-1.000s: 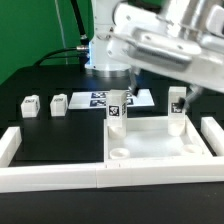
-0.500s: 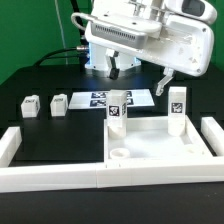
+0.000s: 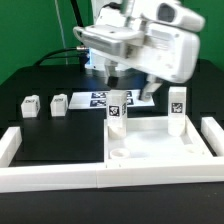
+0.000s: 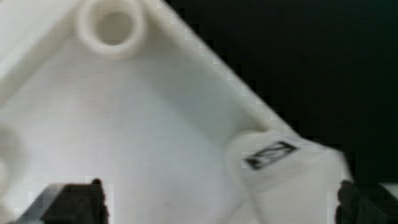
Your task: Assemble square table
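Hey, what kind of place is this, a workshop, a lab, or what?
Most likely a robotics lab bench: a robot arm over a black table fenced by white bars, a marker board of printed tags, and a white tabletop with tagged legs.

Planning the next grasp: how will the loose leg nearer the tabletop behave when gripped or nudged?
Probably stiff and light: the leg looks like a small white plastic block. It sits low and squat, so a nudge would likely slide it on the black table rather than tip it. Its smooth faces may be somewhat slippery.
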You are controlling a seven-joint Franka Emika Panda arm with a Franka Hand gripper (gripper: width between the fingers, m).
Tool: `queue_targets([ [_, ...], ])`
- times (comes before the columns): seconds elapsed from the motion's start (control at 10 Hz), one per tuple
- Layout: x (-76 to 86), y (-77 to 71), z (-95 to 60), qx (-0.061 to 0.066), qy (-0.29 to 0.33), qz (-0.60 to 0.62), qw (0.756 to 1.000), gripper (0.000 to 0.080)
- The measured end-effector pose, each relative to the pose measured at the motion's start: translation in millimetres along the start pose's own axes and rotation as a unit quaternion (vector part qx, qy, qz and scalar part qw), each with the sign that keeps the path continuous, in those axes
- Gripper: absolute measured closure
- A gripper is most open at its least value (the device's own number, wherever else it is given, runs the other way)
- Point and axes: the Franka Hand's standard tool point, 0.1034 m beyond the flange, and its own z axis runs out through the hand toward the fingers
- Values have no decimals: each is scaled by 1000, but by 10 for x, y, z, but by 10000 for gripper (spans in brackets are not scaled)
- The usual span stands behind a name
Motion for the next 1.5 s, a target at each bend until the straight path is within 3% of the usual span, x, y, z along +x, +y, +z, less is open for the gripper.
queue_targets([
  [0.2, -65, -317, -25, 11, -1, 74, 997, 150],
  [0.4, -122, -572, 58, 19, 4, 147, 989, 150],
  [0.9, -74, -521, 53, 19, 7, 289, 957, 150],
  [1.0, -82, -537, 58, 20, 11, 327, 945, 150],
  [1.1, -172, -701, 109, 28, 15, 374, 927, 150],
  [1.2, -176, -1022, 208, 40, 17, 441, 896, 150],
  [1.3, -39, -1281, 334, 56, 27, 487, 871, 150],
  [1.4, -98, -1393, 358, 72, 40, 523, 848, 150],
  [1.5, -112, -1320, 333, 67, 37, 561, 825, 150],
])
